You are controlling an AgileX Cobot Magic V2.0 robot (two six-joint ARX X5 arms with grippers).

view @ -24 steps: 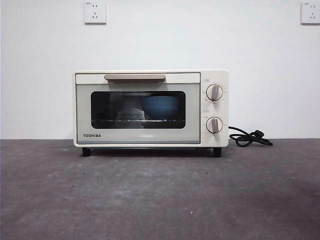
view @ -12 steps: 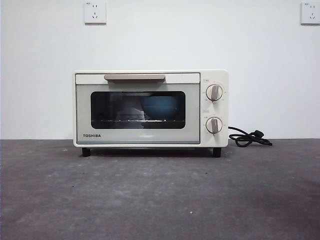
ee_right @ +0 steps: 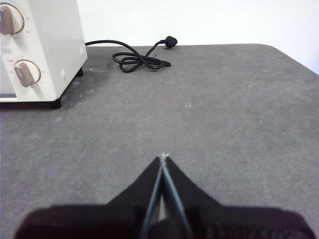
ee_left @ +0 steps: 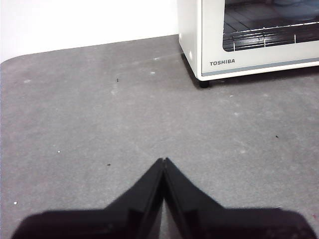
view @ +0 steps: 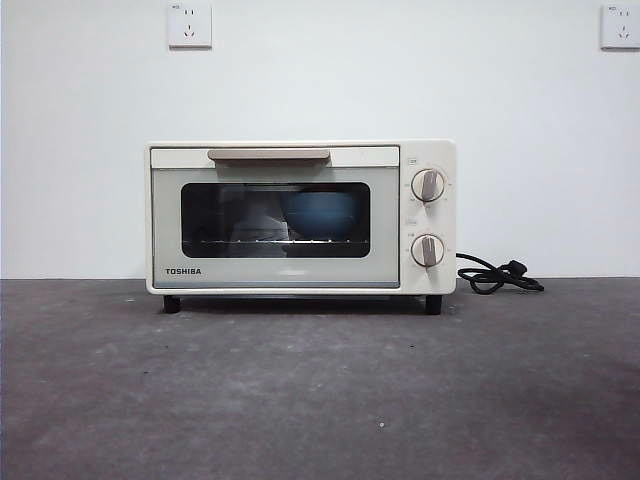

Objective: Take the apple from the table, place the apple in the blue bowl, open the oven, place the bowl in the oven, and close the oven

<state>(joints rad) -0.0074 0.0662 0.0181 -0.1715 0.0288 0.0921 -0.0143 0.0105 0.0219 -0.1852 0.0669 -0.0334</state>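
The oven (view: pixel 301 217) stands at the table's (view: pixel 320 400) far edge, door closed, the blue bowl (view: pixel 322 212) inside on the rack; the apple is hidden. Left pincer (ee_left: pixel 163 160) and right pincer (ee_right: pixel 163 157) hover clenched and empty over bare table.

Two white wall sockets (view: pixel 190 24) sit high on the plain white wall (view: pixel 520 130), one near each upper corner; the second socket (view: pixel 620 26) is cut by the picture's edge, apparently the same type.
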